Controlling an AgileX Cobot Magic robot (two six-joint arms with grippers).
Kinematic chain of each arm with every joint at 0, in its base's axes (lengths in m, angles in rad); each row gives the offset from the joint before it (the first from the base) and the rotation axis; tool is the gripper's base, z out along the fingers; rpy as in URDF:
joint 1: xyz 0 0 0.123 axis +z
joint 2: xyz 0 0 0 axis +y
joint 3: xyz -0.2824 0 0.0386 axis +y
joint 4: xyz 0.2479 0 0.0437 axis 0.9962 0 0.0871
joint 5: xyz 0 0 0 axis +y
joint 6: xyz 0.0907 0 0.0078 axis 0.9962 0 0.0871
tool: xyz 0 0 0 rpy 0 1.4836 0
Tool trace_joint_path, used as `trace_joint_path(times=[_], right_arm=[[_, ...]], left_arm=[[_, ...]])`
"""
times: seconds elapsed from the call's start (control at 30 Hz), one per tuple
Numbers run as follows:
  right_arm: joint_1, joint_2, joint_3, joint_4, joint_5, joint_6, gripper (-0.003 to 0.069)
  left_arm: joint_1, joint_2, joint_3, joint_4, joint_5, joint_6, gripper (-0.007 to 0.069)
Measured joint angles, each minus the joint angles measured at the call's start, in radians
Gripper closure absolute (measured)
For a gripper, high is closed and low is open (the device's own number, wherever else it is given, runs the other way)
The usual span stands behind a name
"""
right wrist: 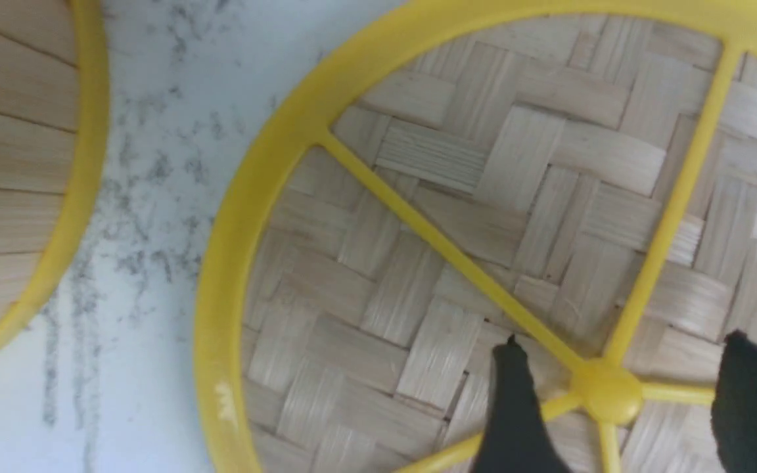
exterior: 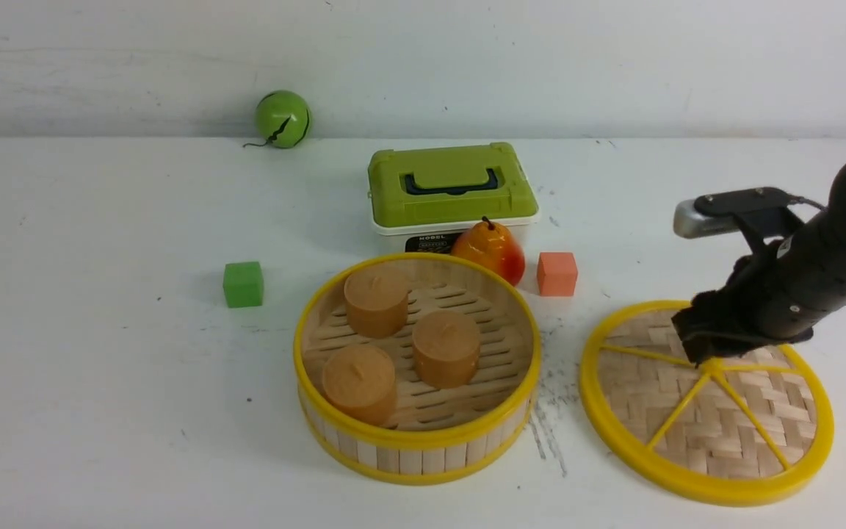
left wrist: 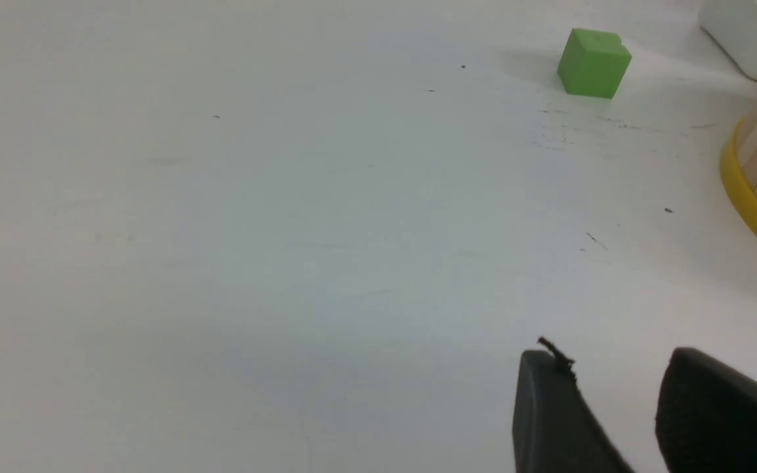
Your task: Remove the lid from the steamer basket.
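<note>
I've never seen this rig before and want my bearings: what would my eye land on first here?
The steamer basket stands open in the middle, three brown cylinders on its slatted floor. To its right, apart from it, the lid lies flat on the table, the right gripper open over its yellow hub. Behind the basket sit a green-lidded box and a pear.

"MODEL" on black label [exterior: 432, 240], front of green-lidded white box [exterior: 452, 185].
</note>
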Motion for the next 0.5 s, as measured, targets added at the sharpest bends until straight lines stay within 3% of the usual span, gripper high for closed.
trace_joint_path(times=[0.17,0.23,0.27,0.47,0.5], right_arm=[[0.0,-0.169,0.009,0.003,0.036,0.0,0.0246],[0.0,-0.344,0.058,0.005,0.043,-0.009,0.0337],[0.0,-0.356,0.063,0.005,0.043,-0.01,0.0346],[0.0,-0.724,0.299,0.04,-0.048,-0.063,0.0647],[0.0,-0.774,0.328,0.049,-0.065,-0.072,0.0665]], left_arm=[[0.0,0.0,0.0,0.0,0.0,0.0,0.0385],[0.0,0.0,0.0,0.0,0.0,0.0,0.0385],[0.0,0.0,0.0,0.0,0.0,0.0,0.0385],[0.0,0.0,0.0,0.0,0.0,0.0,0.0385],[0.0,0.0,0.0,0.0,0.0,0.0,0.0385]])
